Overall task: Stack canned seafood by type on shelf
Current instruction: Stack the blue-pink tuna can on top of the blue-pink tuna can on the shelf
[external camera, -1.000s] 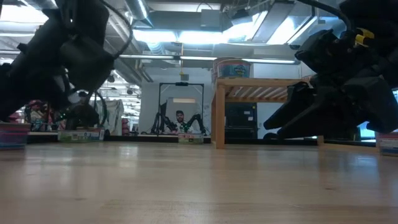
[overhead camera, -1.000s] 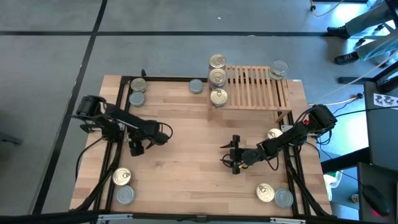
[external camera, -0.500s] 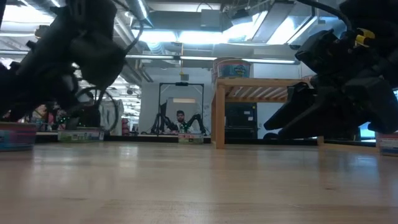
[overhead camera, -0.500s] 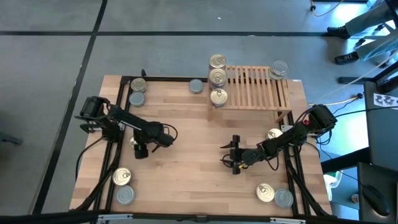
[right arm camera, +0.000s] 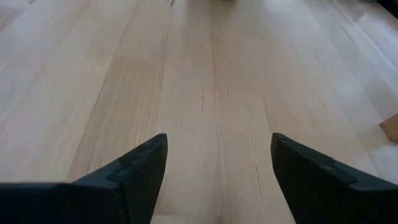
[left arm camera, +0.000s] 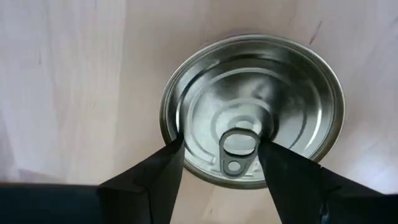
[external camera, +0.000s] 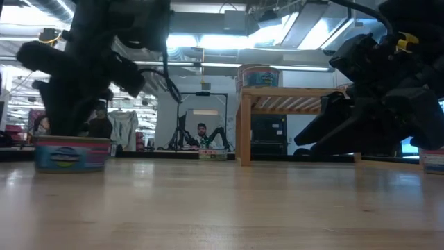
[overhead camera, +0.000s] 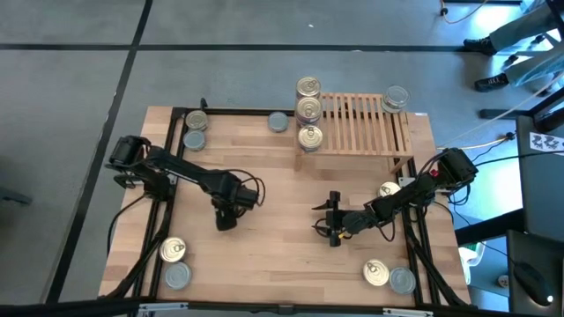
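Note:
My left gripper (overhead camera: 225,216) is over the table's middle left, shut on a flat round tin (left arm camera: 252,109) with a silvery pull-tab top. In the low view this tin (external camera: 72,153) shows a blue and pink label below the gripper. My right gripper (overhead camera: 333,220) waits open, low over bare wood right of centre. The slatted shelf (overhead camera: 366,128) stands at the far edge. It carries three gold-topped tins (overhead camera: 308,108) at its left end and a grey-topped one (overhead camera: 396,97) at its right. My left gripper comes at the tin from above, pointing down. Its fingers (left arm camera: 152,177) cover the near part of the top, and the pull tab (left arm camera: 239,149) lies between them. The fingers hide where the pads meet the tin. I cannot tell whether its base is on the table.
Loose tins lie in pairs at the far left (overhead camera: 195,129), the near left (overhead camera: 174,262) and the near right (overhead camera: 389,276). Single ones (overhead camera: 278,122) sit beside the shelf and by the right arm (overhead camera: 388,189). Bare wood lies between the grippers.
My left gripper has moved toward the table's right edge and slightly toward the near edge, bringing the tin along with it. In the low view the tin has shifted right and grown larger.

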Tool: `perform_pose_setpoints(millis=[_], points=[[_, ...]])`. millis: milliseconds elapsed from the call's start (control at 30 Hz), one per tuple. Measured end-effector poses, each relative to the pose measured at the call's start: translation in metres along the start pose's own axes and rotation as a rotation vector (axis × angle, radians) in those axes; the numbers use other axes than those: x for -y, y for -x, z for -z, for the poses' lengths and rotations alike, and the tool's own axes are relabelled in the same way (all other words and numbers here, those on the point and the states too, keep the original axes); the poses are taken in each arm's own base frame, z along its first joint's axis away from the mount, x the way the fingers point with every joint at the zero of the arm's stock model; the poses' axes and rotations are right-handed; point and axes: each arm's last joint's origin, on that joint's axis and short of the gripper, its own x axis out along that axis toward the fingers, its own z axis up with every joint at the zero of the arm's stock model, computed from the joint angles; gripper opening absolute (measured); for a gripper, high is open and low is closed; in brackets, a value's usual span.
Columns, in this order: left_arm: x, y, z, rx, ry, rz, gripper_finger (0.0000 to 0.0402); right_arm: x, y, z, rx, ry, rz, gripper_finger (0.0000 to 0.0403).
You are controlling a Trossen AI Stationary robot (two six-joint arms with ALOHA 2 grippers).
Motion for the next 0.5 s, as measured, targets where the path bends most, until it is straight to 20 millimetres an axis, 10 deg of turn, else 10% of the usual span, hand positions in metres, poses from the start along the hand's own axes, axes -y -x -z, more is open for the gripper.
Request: perform_pose_setpoints(millis=[500], points=[[0.019,0.006,-0.039,0.492,0.02,0.054,0.0214,0.0,0.0,-0.002,0.009,-0.001,0.009,0.028]])
